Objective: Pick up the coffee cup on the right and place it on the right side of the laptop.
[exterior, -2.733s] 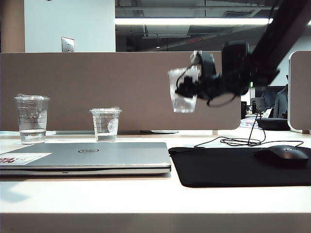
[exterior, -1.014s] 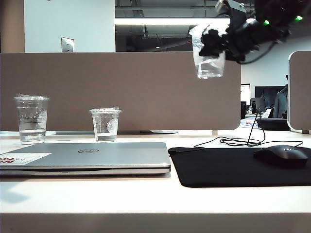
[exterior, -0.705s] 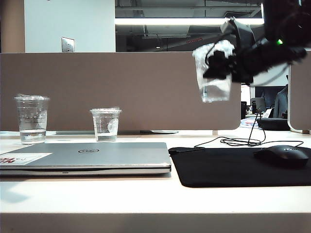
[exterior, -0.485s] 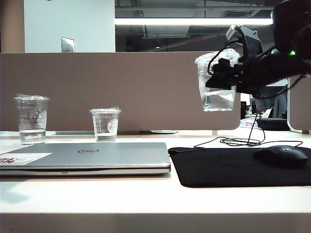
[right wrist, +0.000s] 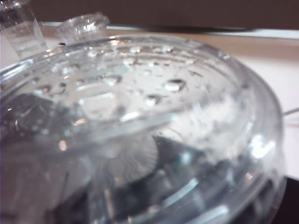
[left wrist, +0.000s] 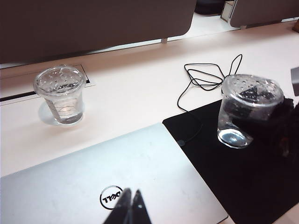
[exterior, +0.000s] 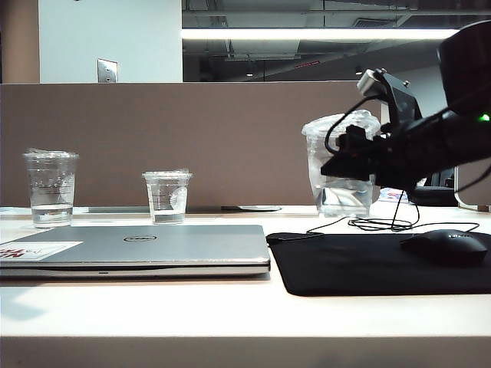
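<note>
Right gripper point(exterior: 354, 157) clamps the coffee cup point(exterior: 338, 166) right of the laptop point(exterior: 146, 247) — thin, crushable, grip mid-wall; left gripper point(left wrist: 130, 206) closed, empty — above laptop

- The exterior view is lit by a ceiling light strip point(exterior: 307, 34); only the arm is left dark.
- The table point(left wrist: 140, 93) is washed out pale.
- The cup lid point(right wrist: 140, 107) is blurred.

coffee cup point(right wrist: 140, 116) lid blurs and hides the right gripper's jaws.
</note>
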